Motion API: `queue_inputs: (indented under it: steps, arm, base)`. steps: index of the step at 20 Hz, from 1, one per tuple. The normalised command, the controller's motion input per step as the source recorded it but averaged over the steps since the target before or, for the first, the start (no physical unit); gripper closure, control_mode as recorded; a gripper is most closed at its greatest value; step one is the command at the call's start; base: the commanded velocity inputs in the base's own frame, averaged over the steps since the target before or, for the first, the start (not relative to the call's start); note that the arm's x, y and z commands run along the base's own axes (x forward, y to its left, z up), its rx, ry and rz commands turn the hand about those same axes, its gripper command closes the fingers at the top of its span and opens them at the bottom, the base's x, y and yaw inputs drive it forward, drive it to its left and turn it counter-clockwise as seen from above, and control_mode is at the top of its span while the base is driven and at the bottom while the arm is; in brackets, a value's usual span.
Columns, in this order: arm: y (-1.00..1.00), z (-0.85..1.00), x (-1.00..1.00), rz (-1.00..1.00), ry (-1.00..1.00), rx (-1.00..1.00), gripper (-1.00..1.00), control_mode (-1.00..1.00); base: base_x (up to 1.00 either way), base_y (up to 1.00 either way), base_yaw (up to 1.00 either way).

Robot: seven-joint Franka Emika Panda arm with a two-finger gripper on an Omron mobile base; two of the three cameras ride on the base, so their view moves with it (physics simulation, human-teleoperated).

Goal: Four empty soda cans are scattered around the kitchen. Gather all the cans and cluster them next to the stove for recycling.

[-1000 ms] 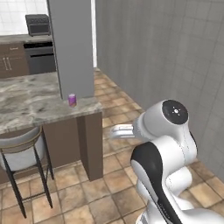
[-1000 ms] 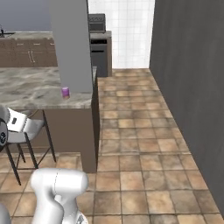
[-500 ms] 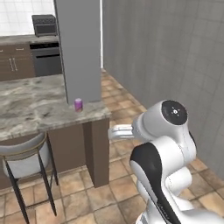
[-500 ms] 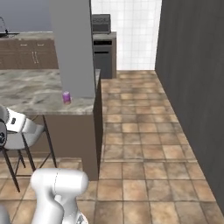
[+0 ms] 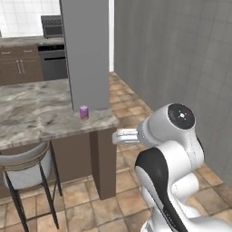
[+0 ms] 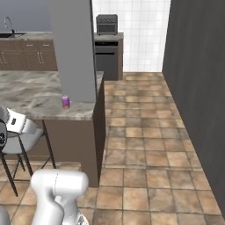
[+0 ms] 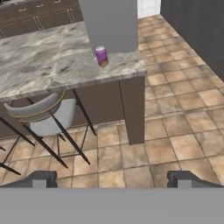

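Observation:
A pink-purple soda can [image 5: 84,112] stands upright on the marble island counter [image 5: 36,113], close to the counter's end and just in front of a grey pillar [image 5: 86,50]. The right base view has the soda can [image 6: 66,102] left of the pillar's foot. In the hand view the soda can [image 7: 101,56] is far ahead, upper centre. My gripper [image 7: 112,180] is open, well short of the island and high over the tiled floor, with nothing between its fingertips [image 7: 41,179]. The stove is out of view.
A grey bar stool [image 5: 25,167] is tucked under the island's near side. A dark built-in appliance [image 6: 107,59] with a small black oven [image 6: 107,24] on top stands at the back. A dark wall [image 6: 197,88] runs along the right, with open tiled floor [image 6: 145,145] between.
The whole picture has shifted as the base drove: the island and can now sit nearer and more central. The can has not moved on the counter. The gripper stays open.

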Motion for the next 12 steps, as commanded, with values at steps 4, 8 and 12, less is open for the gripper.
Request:
queue_inputs:
  steps: [4,8,12]
  arm:
    - [0.00,0.00,0.00,0.00,0.00,0.00,-1.00,1.00]
    - [0.00,0.00,0.00,0.00,0.00,0.00,-1.00,1.00]
    - [0.00,0.00,0.00,0.00,0.00,0.00,-1.00,1.00]
  base:
    - [0.64,-0.08,0.09]
    - [0.64,-0.01,0.07]
    - [0.57,-0.08,0.07]
